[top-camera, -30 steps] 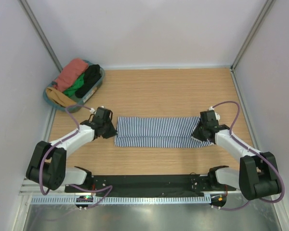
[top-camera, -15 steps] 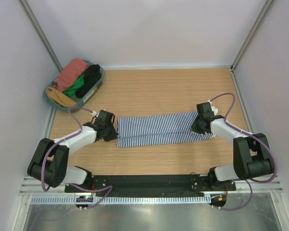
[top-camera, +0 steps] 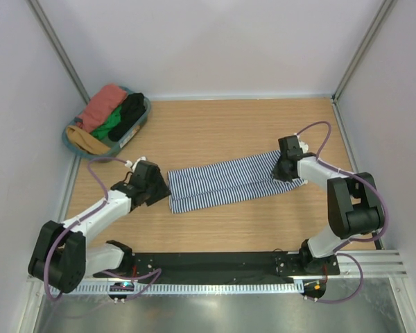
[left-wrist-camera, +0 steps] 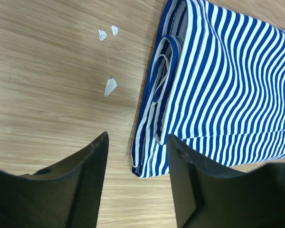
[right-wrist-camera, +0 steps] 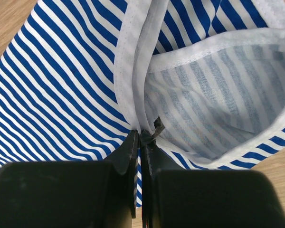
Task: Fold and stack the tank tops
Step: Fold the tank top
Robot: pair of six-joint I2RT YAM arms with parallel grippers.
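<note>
– Progress first: how far along is the folding?

– Early, I'd judge. Nearest the arm bases, the left gripper [left-wrist-camera: 137, 138] sits low over the table [top-camera: 229, 132] at the left end of the striped tank top [top-camera: 222, 182]. Its fingers are spread and grip nothing. The cloth's folded corner lies between them, unpinched, and a few white flecks [left-wrist-camera: 110, 86] lie on the wood just beside it.

– And the top itself?

– It lies across the middle of the table as a long, narrow band set on a slant, left end nearer the arms, right end farther. The stacked layers at the left end suggest it is already doubled lengthwise.

– The right side?

– The right gripper [right-wrist-camera: 138, 137] is clamped tight on the white trim at the band's right end. An opening of the garment gapes just past its fingers.

– So what's left?

– Most of it, I think. The band has yet to be folded end to end into a compact packet. Then comes a second top. In the far left corner a basket [top-camera: 144, 111] holds a heap: rust-red cloth [top-camera: 104, 104], something green [top-camera: 109, 127], something black [top-camera: 130, 111], something tan [top-camera: 83, 139]. The rust-red piece is probably the other tank top, though no trim or graphic shows from here. Nothing is stacked yet.
</note>
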